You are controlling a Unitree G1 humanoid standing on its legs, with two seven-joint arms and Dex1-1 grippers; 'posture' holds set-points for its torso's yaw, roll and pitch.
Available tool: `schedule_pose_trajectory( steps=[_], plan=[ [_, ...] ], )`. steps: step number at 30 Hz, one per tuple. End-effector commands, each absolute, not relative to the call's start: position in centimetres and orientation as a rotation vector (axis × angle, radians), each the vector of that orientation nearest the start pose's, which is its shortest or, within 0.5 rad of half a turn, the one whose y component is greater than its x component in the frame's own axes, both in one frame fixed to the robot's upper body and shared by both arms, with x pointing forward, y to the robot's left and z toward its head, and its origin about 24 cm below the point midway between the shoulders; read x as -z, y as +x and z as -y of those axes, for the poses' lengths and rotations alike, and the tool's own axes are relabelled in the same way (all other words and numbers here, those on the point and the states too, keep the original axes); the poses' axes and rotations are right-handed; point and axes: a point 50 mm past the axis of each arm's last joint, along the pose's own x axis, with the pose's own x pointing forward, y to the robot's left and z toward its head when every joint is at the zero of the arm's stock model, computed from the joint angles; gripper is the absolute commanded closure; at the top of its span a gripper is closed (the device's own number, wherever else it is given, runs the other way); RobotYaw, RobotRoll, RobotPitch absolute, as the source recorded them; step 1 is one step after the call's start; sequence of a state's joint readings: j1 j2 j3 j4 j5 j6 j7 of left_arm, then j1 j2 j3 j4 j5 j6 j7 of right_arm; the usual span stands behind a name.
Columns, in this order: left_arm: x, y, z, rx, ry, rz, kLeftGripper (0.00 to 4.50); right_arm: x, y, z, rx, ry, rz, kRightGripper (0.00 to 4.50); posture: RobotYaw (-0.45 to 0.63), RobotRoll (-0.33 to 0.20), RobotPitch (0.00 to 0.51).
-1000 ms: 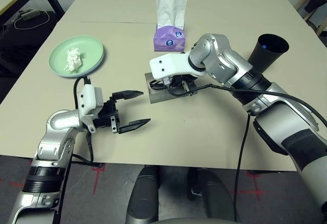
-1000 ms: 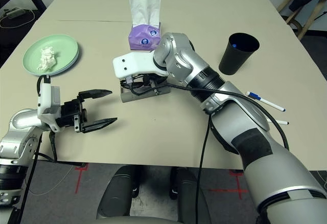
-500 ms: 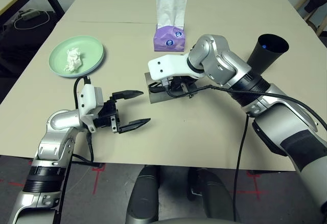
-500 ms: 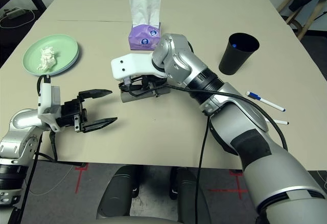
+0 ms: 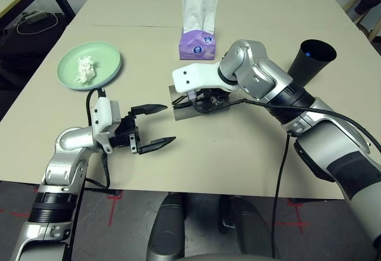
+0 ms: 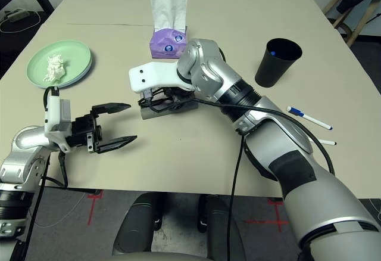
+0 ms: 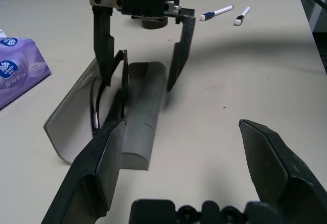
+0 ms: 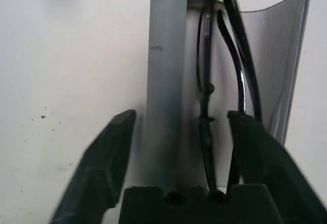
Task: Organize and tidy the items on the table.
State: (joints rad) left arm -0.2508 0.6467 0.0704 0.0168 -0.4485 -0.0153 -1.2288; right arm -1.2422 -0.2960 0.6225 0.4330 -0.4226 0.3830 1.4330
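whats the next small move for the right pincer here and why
Probably lift the right pincer straight up, clear of the grey glasses case. Its fingers stand open, astride the case, and the black sunglasses already sit inside with the flap open. Once clear, it could come back to fold the flap shut. The left pincer waits open nearby.

Silver arms, black-fingered tools, black cables
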Motion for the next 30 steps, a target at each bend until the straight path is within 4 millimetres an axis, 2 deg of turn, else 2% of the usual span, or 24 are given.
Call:
schedule_pose_trajectory(
  steps=[1, 11, 24, 30],
  plan=[
    [-13.9, 26.3, -21.2, 1.217, 0.351, 0.129, 0.0, -21.9, 34.3, 2.5, -1.381, -1.337, -0.416, 0.03, 0.25, 0.0, 0.175],
    [-13.9, 26.3, -21.1, 1.222, 0.349, 0.129, 0.0, -22.0, 34.4, 2.8, -1.371, -1.33, -0.425, 0.03, 0.25, 0.0, 0.179],
    [-13.9, 26.5, -21.3, 1.219, 0.35, 0.124, 0.0, -20.9, 32.4, 3.7, -1.407, -1.247, -0.485, 0.03, 0.22, 0.0, 0.179],
    [-14.1, 26.9, -21.1, 1.216, 0.354, 0.139, 0.0, -22.0, 32.5, 4.4, -1.35, -1.141, -0.459, 0.03, 0.22, 0.0, 0.175]
  ],
)
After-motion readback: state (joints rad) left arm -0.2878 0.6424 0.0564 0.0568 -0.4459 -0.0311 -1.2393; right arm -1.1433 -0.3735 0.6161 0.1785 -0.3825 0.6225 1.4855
